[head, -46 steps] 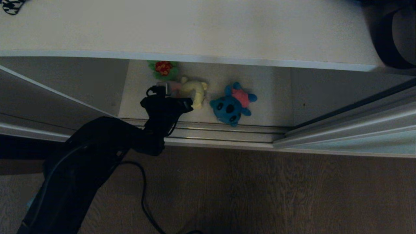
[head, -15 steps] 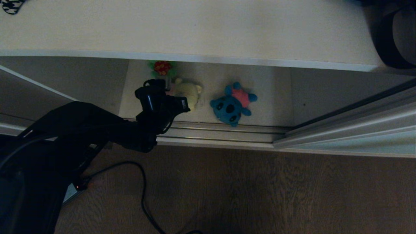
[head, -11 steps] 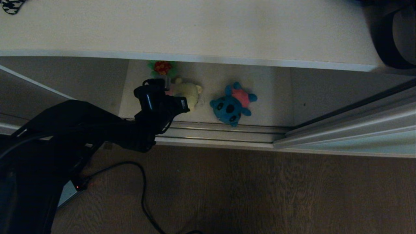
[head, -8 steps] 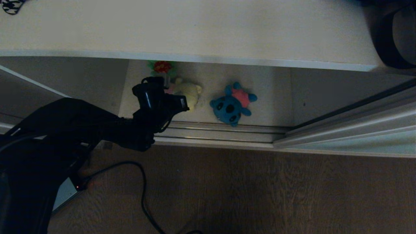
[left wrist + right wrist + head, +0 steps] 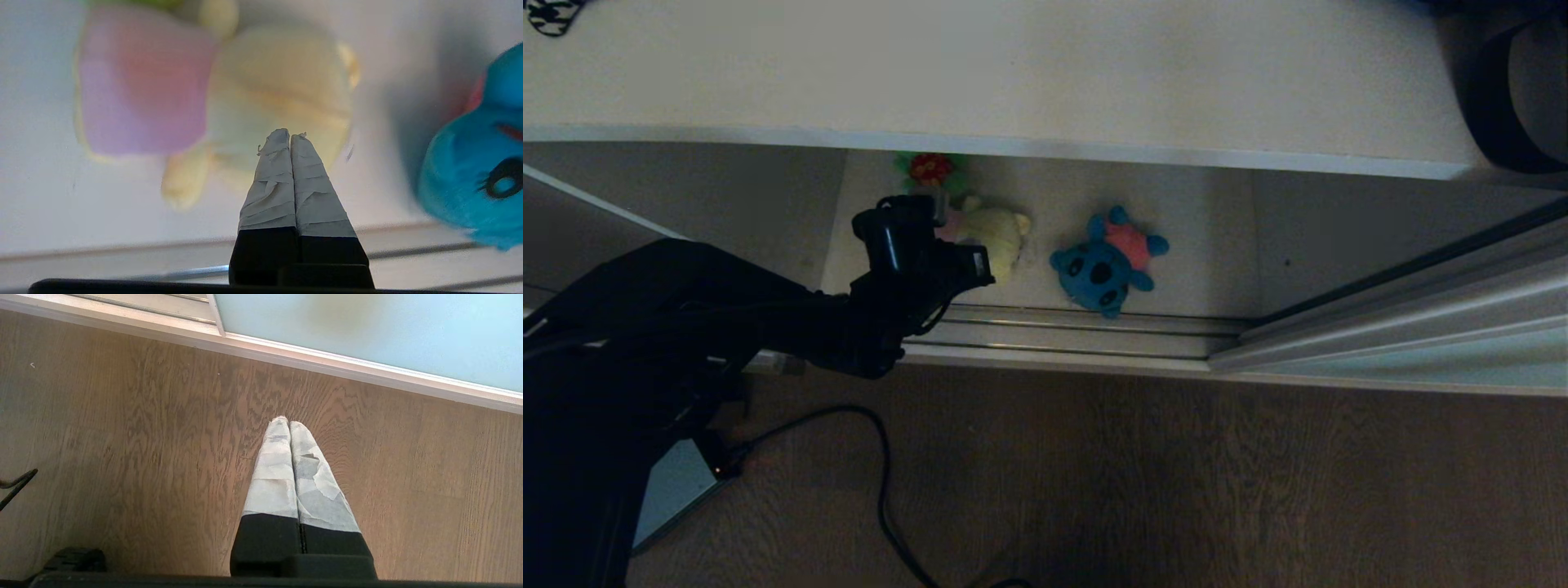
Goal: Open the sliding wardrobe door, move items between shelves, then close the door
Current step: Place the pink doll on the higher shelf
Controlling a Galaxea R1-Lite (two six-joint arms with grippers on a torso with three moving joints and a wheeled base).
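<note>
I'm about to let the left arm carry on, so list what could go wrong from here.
1. The left gripper is shut and empty in front of the yellow toy; pressing on may only shove it deeper.
2. The blue toy lies close beside; a sweep could knock it onto the door track.
3. The upper shelf overhangs; a lift might hit its edge.

no readable text, labels, brands, numbers or signs on anything in view

setting: i read this as a home bedroom. fitted wardrobe with off-white shelves (image 5: pixel 1045 73), sliding wardrobe door (image 5: pixel 367 335) of frosted glass on floor tracks, brown wood-grain floor (image 5: pixel 1176 490), plush toys (image 5: pixel 1107 261) stored inside.
</note>
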